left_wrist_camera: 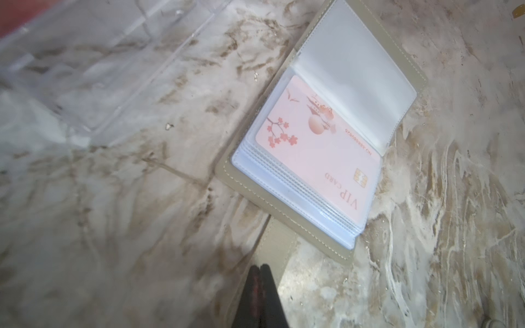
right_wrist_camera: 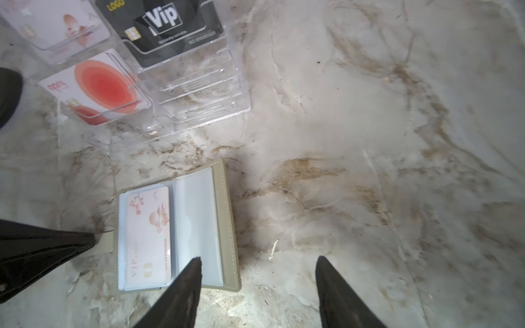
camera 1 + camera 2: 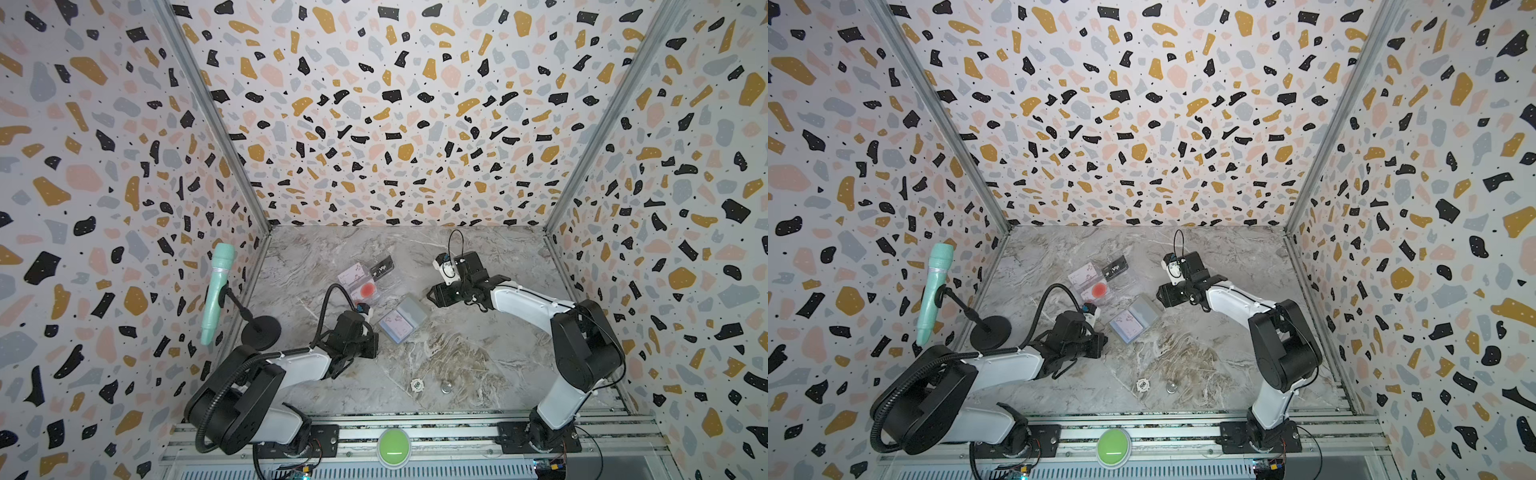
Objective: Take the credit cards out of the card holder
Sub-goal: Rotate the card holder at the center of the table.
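Taupe card holder (image 1: 355, 93) lies open, pink card (image 1: 321, 159) inside. I see left gripper (image 1: 260, 272) closed, right gripper (image 2: 259, 259) spread, empty.

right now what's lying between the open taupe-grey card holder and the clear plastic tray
Nothing: only bare marble tabletop separates the taupe-grey bifold card holder from the clear plastic tray, shown in the right wrist view.

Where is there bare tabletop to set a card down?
Bare marble tabletop lies between the open taupe-grey card holder and the small white poker chip, and behind the right gripper toward the back wall. Crowded: clear plastic tray, holder and left gripper sit close together.
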